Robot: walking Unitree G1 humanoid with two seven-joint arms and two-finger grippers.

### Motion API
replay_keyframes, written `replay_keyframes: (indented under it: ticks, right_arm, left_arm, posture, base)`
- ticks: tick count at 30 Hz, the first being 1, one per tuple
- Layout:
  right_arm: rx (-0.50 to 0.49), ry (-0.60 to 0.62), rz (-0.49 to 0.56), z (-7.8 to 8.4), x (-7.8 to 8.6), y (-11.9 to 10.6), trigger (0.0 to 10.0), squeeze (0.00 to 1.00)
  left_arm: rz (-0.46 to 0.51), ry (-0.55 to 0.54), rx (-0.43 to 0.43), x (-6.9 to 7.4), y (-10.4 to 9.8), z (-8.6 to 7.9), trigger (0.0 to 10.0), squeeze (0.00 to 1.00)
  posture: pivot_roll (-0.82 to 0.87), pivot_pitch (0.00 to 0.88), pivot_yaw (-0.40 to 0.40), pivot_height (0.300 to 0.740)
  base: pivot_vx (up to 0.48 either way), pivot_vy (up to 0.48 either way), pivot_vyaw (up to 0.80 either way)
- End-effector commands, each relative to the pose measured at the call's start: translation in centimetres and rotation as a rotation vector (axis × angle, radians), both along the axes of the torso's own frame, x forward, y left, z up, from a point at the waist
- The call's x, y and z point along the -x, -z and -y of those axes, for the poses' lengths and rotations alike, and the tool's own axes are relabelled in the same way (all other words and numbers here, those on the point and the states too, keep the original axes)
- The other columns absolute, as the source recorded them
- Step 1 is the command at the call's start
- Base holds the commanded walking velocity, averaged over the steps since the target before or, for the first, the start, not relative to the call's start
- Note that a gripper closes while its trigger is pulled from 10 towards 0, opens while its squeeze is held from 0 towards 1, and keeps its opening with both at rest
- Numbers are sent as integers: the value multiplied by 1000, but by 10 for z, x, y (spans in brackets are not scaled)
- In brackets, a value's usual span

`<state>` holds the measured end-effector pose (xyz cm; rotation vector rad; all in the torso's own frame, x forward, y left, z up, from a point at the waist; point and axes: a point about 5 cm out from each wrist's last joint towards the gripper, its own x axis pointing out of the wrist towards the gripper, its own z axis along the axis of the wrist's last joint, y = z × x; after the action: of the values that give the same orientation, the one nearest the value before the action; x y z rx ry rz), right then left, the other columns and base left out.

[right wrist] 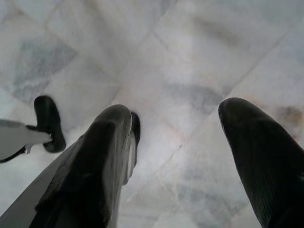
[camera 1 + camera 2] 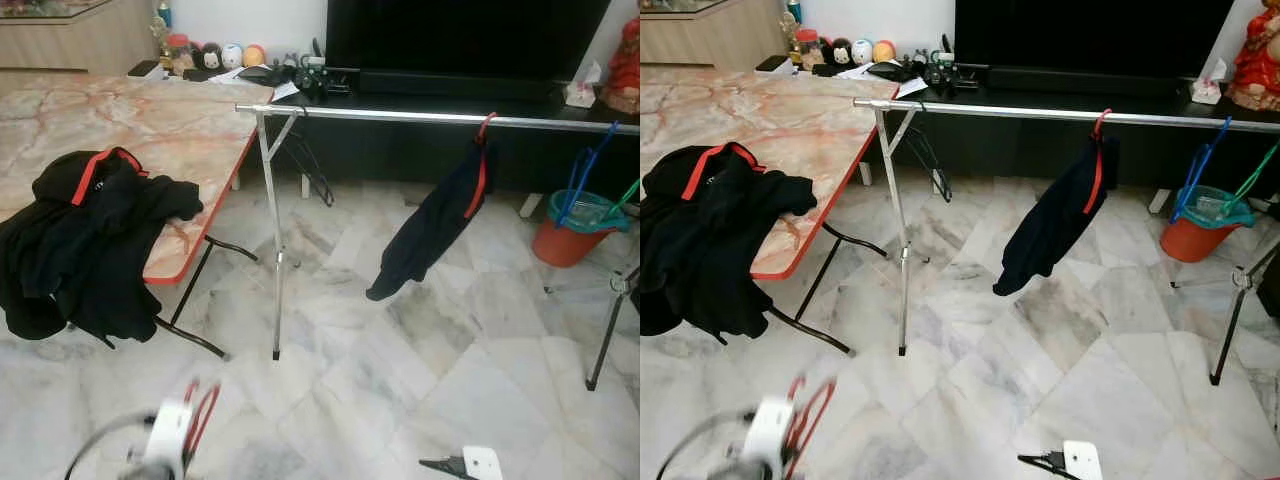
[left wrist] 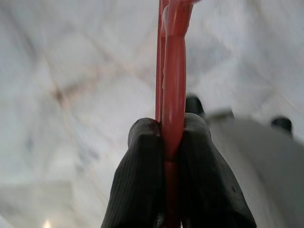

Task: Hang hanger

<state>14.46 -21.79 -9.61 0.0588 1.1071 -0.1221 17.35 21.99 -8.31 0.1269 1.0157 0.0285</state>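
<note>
The left end effector (image 3: 172,142) is clenching a red hanger (image 3: 173,71), its two black fingers (image 3: 140,180) pressing on either side of the hanger's thin plastic, which is running straight out past the tips; in the head views that hanger (image 2: 200,415) is showing low at the robot's left, blurred, over the marble floor (image 2: 400,380); the right end effector (image 1: 175,142) is hanging open above the floor, gripping nothing; ahead, a metal rail (image 2: 400,115) is carrying a dark garment on a red hanger (image 2: 440,215); a black jacket (image 2: 90,240) is lying on the counter (image 2: 150,130) at the left.
</note>
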Motion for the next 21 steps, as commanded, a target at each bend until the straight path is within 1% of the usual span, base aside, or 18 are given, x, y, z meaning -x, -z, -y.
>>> replay_keyframes:
  ticks: [1, 2, 5, 9, 14, 21]
  right_arm:
    - [1, 33, 15, 4, 3, 0, 10000, 0]
    - [5, 36, 12, 5, 5, 0, 10000, 0]
    - [12, 46, 13, 7, 9, 1, 10000, 0]
    - [31, 69, 7, 10, 14, 2, 10000, 0]
    - [27, 55, 19, 4, 12, 3, 10000, 0]
    - [42, 56, 10, 3, 9, 3, 10000, 0]
  left_arm:
    - [2, -76, 13, 2, 1, -1, 10000, 0]
    - [-6, -96, 16, 5, 3, 0, 10000, 0]
    - [-8, -86, 6, 5, 3, 1, 10000, 0]
    - [28, -105, -28, -2, -1, -4, 10000, 0]
    - [51, -85, -41, -14, -7, -6, 10000, 0]
    - [53, -73, -40, -18, -8, 1, 10000, 0]
  posture:
    - [-40, 0, -41, 740]
    - [-40, 0, -41, 740]
    - [-34, 0, -37, 740]
    - [-32, 0, -38, 740]
    - [-68, 0, -13, 740]
    - [-77, 0, -5, 740]
  base:
    - [0, 0, 0]
    - [0, 0, 0]
    - [0, 0, 0]
    - [0, 0, 0]
    - [0, -291, 0]
    - [0, -297, 0]
